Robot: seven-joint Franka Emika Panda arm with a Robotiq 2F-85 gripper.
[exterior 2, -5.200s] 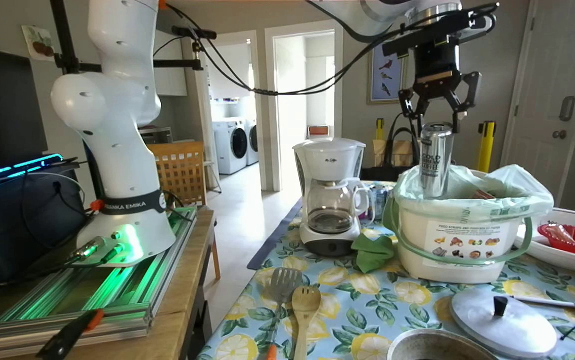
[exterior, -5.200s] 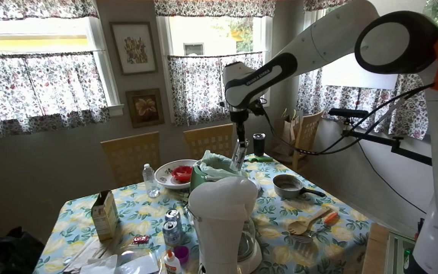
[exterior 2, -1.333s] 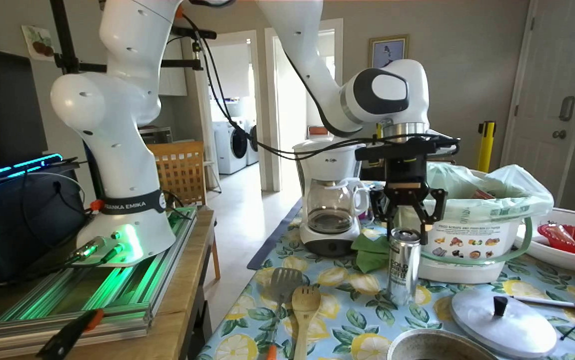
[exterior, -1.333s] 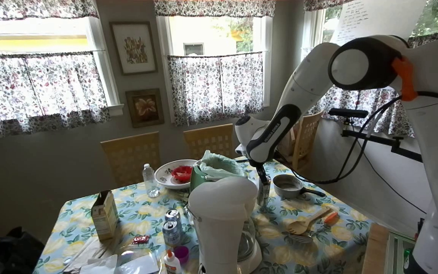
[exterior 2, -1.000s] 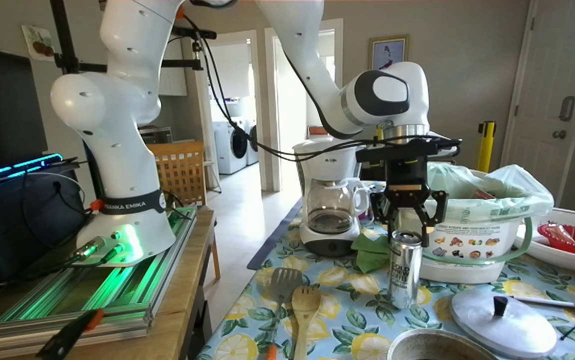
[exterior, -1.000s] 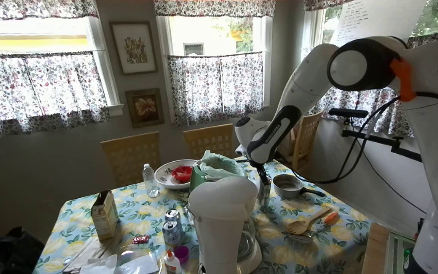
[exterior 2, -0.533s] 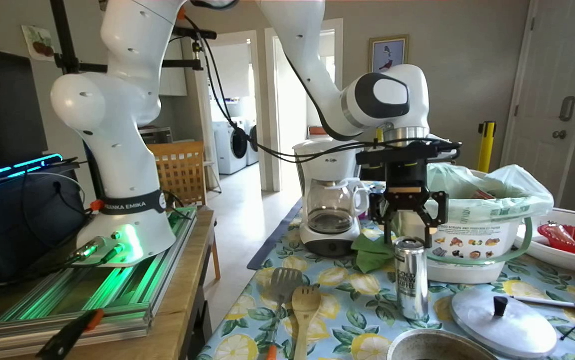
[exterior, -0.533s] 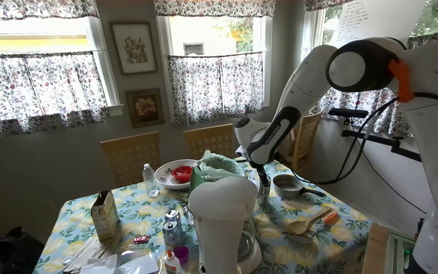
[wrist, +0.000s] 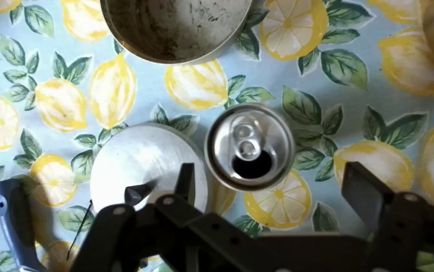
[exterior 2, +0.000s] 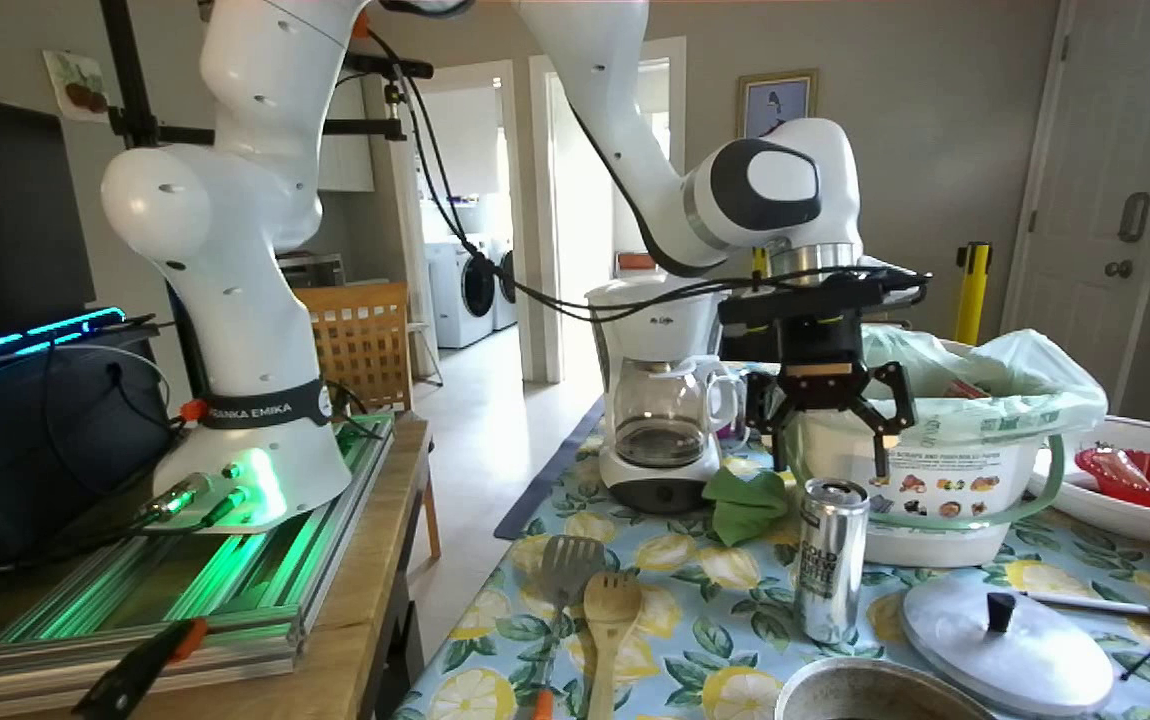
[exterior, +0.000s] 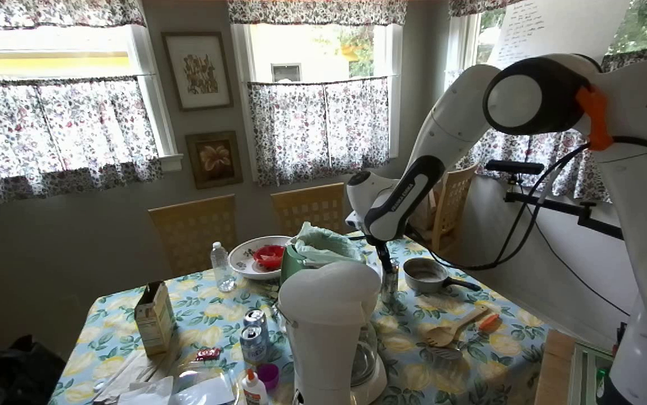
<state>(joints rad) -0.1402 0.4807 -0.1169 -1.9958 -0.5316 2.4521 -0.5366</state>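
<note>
Because my end effector [exterior 2: 830, 468] hangs spread and empty near the coffee can [exterior 2: 832, 565] standing upright on the bench [exterior 2: 680, 605], swinging sideways carelessly could make me topple it onto the lid [exterior 2: 1045, 655].

In an exterior view the camera looks down over the worktop [exterior: 205, 309] from above, past the back of the coffee maker [exterior: 329, 315] close in front, toward the curtained windows [exterior: 318, 107]; the arm [exterior: 453, 124] fills its right side. In an exterior view, from lower down, the camera stands near the saucepan [exterior 2: 880, 676], facing the coffee maker's front and the doorways [exterior 2: 539, 220] beyond, with the robot base [exterior 2: 245, 470] on its left. Both exterior views, roughly opposed, share the arm, worktop, coffee maker, saucepan and lined bin [exterior 2: 940, 490]. The wrist view looks steeply down from close above the can [wrist: 250, 146], the gripper [wrist: 273, 185] along its lower edge; can and saucepan also show in both exterior views.
</note>
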